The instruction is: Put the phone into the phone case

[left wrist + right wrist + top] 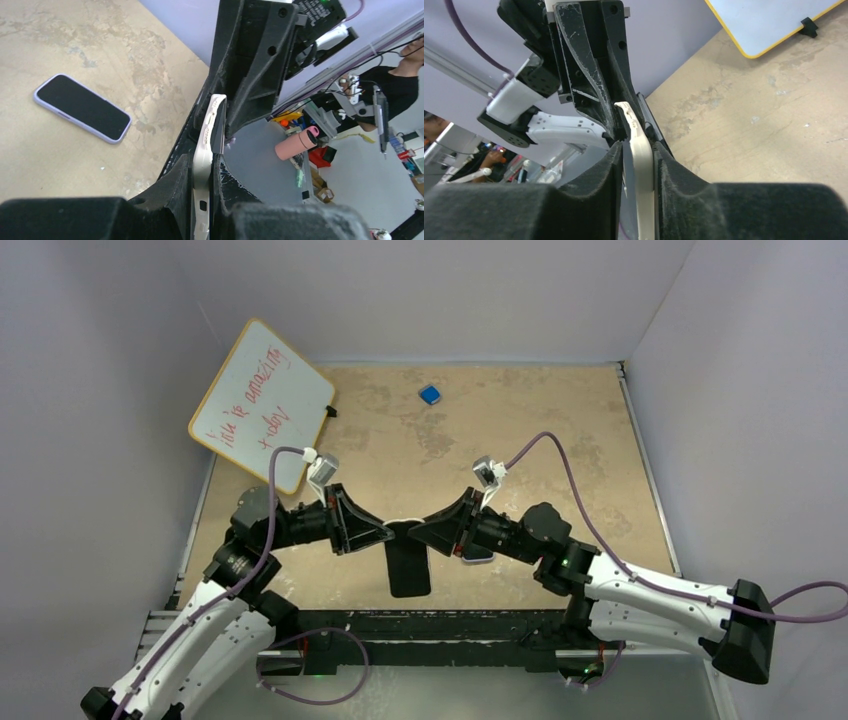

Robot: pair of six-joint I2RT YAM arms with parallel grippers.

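A white phone case (pixel 204 131) with a dark phone (pixel 410 565) against it hangs above the table's near edge, held by my left gripper alone. My left gripper (pixel 388 532) is shut on its left edge; the left wrist view shows the case edge-on between the pads (pixel 205 167). My right gripper (pixel 420 532) is opening around the opposite edge, and the case (pixel 642 160) is loose between its pads. In the top view the dark slab hangs below the two grippers. How far the phone sits in the case is hidden.
A second phone in a lavender case (pixel 82 107) lies flat on the table, under my right arm (pixel 480 556). A whiteboard (pixel 262 403) leans at the back left. A small blue object (pixel 430 394) lies at the back.
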